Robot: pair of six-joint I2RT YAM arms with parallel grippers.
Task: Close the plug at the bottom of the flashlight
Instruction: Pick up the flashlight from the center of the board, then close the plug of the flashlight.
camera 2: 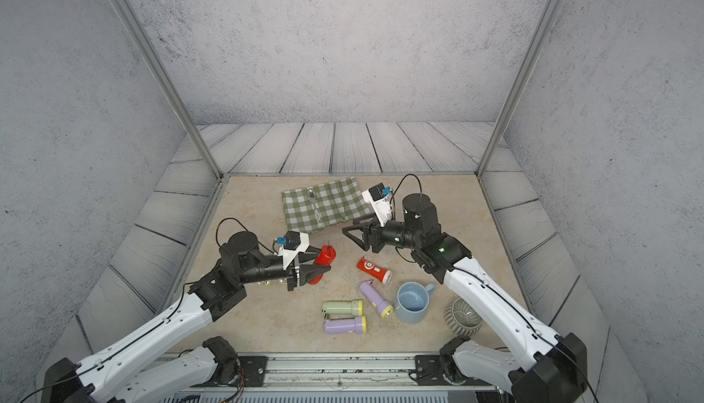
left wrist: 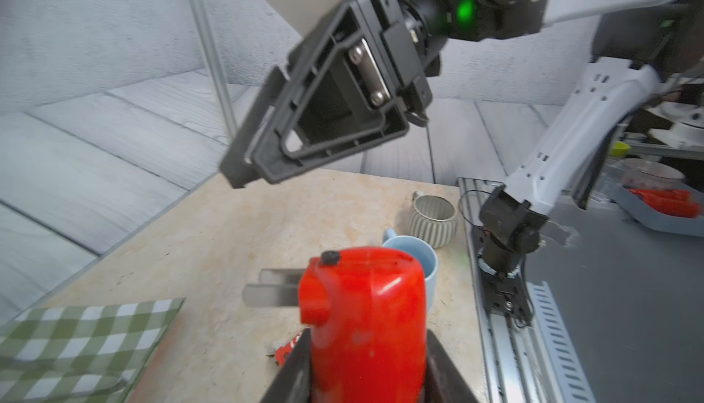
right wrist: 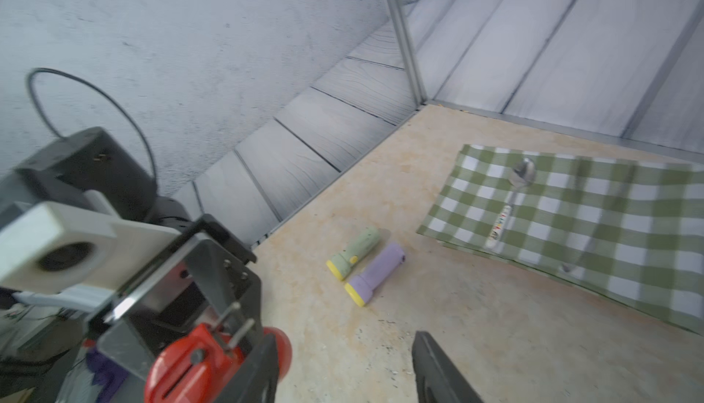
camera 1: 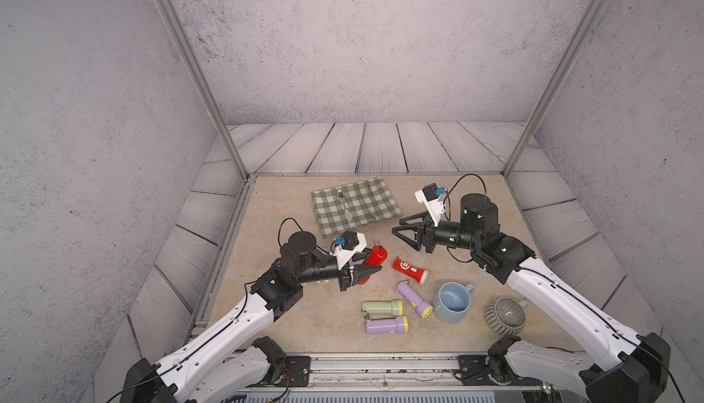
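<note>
Gripping flashlight (camera 1: 378, 254), left tool (camera 1: 371, 262), right tool (camera 1: 397, 226) apart

White links (camera 1: 228, 320), black joints (camera 1: 276, 290) (green LED (left wrist: 465, 10)), looped black cables (camera 1: 289, 219).

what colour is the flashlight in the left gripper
Red; the flashlight shows best in the left wrist view.

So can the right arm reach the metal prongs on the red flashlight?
Probably yes: the open right gripper hovers near the metal prongs, nothing between; the left gripper holds the red flashlight.
</note>
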